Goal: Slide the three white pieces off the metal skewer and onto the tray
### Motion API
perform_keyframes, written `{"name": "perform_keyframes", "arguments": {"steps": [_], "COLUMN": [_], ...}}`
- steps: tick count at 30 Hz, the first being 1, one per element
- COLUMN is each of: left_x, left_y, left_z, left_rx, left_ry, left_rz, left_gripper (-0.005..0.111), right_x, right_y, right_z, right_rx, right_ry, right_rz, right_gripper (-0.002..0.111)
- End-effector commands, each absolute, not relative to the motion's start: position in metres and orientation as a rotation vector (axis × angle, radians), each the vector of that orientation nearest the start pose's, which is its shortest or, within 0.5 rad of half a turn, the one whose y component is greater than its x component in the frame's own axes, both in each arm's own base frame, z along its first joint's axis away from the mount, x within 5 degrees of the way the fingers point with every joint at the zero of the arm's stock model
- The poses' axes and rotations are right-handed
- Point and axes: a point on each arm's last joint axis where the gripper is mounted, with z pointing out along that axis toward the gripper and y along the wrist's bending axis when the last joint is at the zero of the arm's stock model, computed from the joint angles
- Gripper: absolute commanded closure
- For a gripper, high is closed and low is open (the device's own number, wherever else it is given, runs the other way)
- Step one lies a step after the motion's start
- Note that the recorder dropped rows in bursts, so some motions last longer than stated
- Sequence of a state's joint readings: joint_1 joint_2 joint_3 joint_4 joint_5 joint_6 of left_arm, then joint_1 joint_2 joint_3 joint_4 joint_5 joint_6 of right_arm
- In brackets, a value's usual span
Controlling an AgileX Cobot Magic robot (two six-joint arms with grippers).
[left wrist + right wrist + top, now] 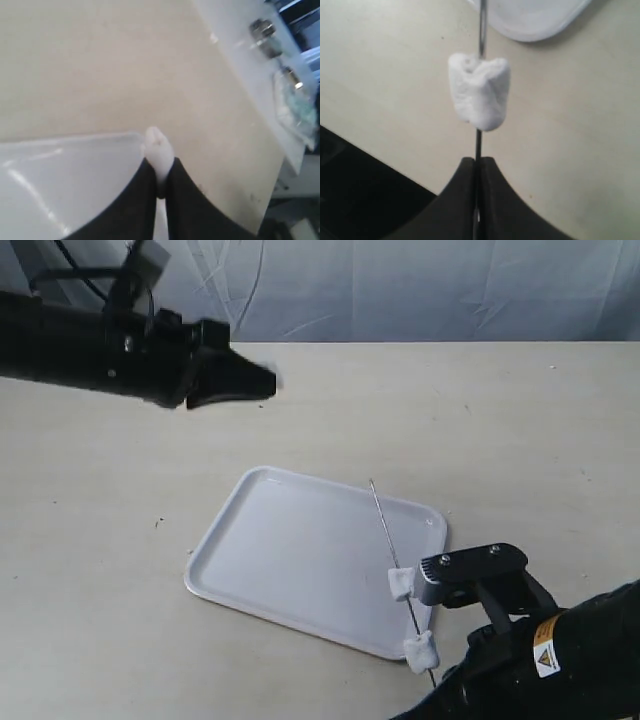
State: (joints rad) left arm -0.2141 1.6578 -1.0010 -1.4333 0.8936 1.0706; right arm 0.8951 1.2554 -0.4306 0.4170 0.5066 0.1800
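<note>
From my remote station I saw the right end effector (pixel 477 164) with its fingers pressed together on the near end of the skewer (pixel 381 520). The thin rod ran straight out ahead of the fingertips and across the tray (pixel 300 550) toward its far rim. Just ahead of those fingertips sat the nearer white piece (pixel 421 650), threaded on the rod over bare counter (pixel 500 420), just outside the tray's rim. Farther out along the rod, the second white piece (pixel 401 583) sat over the tray's edge, just beside the black block (pixel 470 572) on the right arm. In the right wrist view only one piece showed, squashed and close to the fingertips, and I could not tell whether the other lay hidden behind it. The left end effector (pixel 250 383) hung well apart from the right one, beyond the tray's far side, and was blurred in the exterior view. Its own wrist view showed its fingers pinching the third white piece (pixel 158 145) at their very tips, with the tray's rounded rim in sight beside them. I could not tell how high either end effector stood above the counter.
</note>
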Motion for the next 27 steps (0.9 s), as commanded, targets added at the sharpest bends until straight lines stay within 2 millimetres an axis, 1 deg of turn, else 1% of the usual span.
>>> {"name": "perform_keyframes", "arguments": {"steps": [1,2,4,5,6,9,12,15,17,19,20,21,22,24,25,27], "left_x": [0.288,0.283,0.275,0.271,0.269,0.261,0.261,0.262,0.265,0.269,0.272,0.274,0.275,0.275,0.275,0.275], "left_y": [-0.138,-0.139,-0.142,-0.147,-0.150,-0.167,-0.172,-0.175,-0.177,-0.175,-0.174,-0.173,-0.173,-0.173,-0.173,-0.168], "left_z": [0.216,0.210,0.191,0.178,0.172,0.148,0.130,0.126,0.124,0.123,0.121,0.121,0.121,0.121,0.121,0.130], "left_rx": [0.447,0.468,0.514,0.533,0.541,0.597,0.578,0.565,0.550,0.526,0.505,0.511,0.501,0.522,0.528,0.527], "left_ry": [2.433,2.465,2.569,2.624,2.645,2.731,2.783,2.757,2.725,2.715,2.707,2.696,2.693,2.685,2.683,2.661], "left_rz": [-1.138,-1.130,-1.104,-1.114,-1.120,-1.145,-1.134,-1.179,-1.185,-1.138,-1.087,-1.067,-1.050,-1.049,-1.053,-1.136], "left_gripper": [0.107,0.107,0.107,0.107,0.107,0.107,0.107,0.106,0.100,0.092,0.086,0.082,0.075,0.066,0.064,0.061], "right_x": [0.107,0.110,0.114,0.116,0.117,0.119,0.119,0.119,0.119,0.119,0.119,0.119,0.119,0.119,0.119,0.119], "right_y": [0.161,0.164,0.170,0.172,0.173,0.177,0.177,0.177,0.177,0.177,0.177,0.177,0.177,0.177,0.177,0.177], "right_z": [0.183,0.190,0.204,0.213,0.216,0.226,0.227,0.227,0.228,0.228,0.228,0.227,0.227,0.227,0.227,0.227], "right_rx": [-0.581,-0.582,-0.582,-0.582,-0.582,-0.583,-0.589,-0.589,-0.585,-0.585,-0.583,-0.582,-0.578,-0.578,-0.578,-0.583], "right_ry": [2.805,2.777,2.723,2.692,2.684,2.654,2.660,2.659,2.650,2.650,2.654,2.658,2.662,2.662,2.662,2.653], "right_rz": [0.619,0.639,0.681,0.706,0.713,0.738,0.738,0.738,0.742,0.742,0.744,0.744,0.747,0.747,0.747,0.741], "right_gripper": [0.109,0.109,0.109,0.109,0.109,0.109,0.109,0.109,0.109,0.109,0.109,0.109,0.109,0.109,0.109,0.109]}}
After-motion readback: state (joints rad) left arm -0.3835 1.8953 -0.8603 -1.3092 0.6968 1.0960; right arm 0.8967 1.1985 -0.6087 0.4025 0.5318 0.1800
